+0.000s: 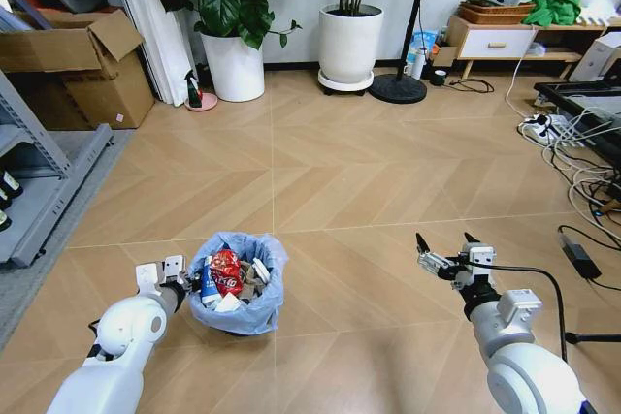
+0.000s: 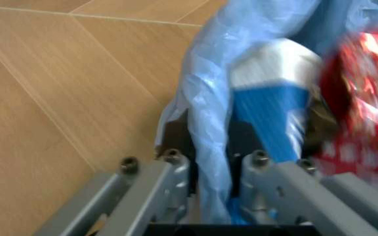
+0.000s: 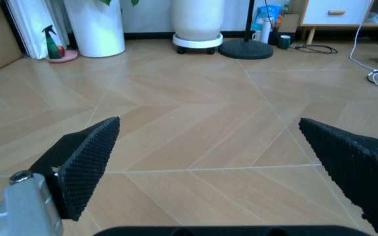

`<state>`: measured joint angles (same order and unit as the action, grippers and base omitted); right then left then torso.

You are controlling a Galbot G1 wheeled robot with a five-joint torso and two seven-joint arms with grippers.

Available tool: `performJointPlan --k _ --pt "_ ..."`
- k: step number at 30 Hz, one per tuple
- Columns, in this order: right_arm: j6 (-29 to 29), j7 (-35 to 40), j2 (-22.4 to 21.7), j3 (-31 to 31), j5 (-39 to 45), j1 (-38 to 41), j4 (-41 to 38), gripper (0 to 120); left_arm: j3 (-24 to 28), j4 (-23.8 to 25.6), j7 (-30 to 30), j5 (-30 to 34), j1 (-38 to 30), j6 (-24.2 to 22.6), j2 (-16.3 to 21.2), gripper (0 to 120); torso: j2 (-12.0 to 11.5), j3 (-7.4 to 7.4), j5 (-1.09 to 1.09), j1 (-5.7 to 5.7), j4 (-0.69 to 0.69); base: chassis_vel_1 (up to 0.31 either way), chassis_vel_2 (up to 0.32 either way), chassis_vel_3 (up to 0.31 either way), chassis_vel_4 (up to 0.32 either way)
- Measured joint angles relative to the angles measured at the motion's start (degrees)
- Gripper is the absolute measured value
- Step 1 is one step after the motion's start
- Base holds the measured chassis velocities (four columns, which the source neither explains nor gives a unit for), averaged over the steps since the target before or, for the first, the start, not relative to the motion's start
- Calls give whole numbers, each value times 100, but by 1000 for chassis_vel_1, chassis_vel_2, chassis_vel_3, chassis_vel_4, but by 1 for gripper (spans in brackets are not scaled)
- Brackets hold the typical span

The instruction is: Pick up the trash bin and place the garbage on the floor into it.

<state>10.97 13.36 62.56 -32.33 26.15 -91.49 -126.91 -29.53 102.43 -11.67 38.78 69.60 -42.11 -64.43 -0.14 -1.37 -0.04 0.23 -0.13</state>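
Tan herringbone planks of the floor (image 1: 369,172) fill the middle of the head view. At lower left stands the trash bin (image 1: 238,283), its wrinkly light-blue bag liner (image 1: 271,257) spilling over the rim. Inside lies the garbage (image 1: 231,278): a red snack bag (image 1: 226,270), a blue-white can (image 1: 208,286) and pale wads packed around them. The left gripper (image 1: 163,273) sits against the bin's left side, its fingers pinched onto the rim and liner there. At lower right the right gripper (image 1: 442,247) hangs above bare planks, well apart from the bin, its two fingers spread wide with nothing between them. Along the top edge stand two large white plant pots (image 1: 350,43), with a cardboard box (image 1: 82,70) at upper left.

From the left wrist view, the grey fingers (image 2: 169,182) of the left gripper (image 2: 212,169) rise from the bottom edge, closed on the dark rim (image 2: 175,130) and a fold of the blue liner (image 2: 208,98). The blue-white can (image 2: 274,98) sits at centre right, the red snack bag (image 2: 366,88) beside it at the right edge. Wood flooring (image 2: 57,88) covers the left half.

From the right wrist view, the black ribbed pads (image 3: 90,160) of the right gripper (image 3: 208,132) stand far apart at lower left and lower right, holding nothing, bare floor (image 3: 202,108) between them. White pots (image 3: 198,19) line the top edge.
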Motion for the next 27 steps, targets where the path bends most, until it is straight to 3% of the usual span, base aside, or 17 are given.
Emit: performJointPlan --k 2,4,7,13,15,17,20,27 --pt "-7 -2 7 -10 1 1 0 100 1 -19 3 -23 -3 0 0 27 0 0 -2 0 0 0 0 0 0" --pt "-8 -2 8 -10 1 2 0 100 2 -20 3 -25 -4 0 0 27 0 0 -1 0 0 0 0 0 0" --pt "-11 -4 12 -10 2 15 8 100 6 -30 4 -31 -22 0 -13 45 0 0 -1 0 0 0 0 0 0" --pt "-11 -5 -2 -11 17 19 13 100 14 5 68 -31 -11 0 -48 62 0 0 -1 0 0 0 0 0 0" --pt "-11 -5 -10 -19 31 20 16 100 5 62 104 -31 12 0 -57 75 0 0 -1 0 0 0 0 0 0" --pt "-11 -5 -10 -22 36 22 17 100 0 78 107 -32 14 0 -59 78 0 0 -1 0 0 0 0 0 0" --pt "-14 -5 -11 -26 53 25 17 100 -28 131 107 -32 18 0 -59 93 0 0 -1 0 0 0 0 0 0" --pt "-18 -8 -31 -44 62 23 4 100 -107 241 74 -30 38 -1 -47 100 0 0 -1 0 0 0 0 0 0"
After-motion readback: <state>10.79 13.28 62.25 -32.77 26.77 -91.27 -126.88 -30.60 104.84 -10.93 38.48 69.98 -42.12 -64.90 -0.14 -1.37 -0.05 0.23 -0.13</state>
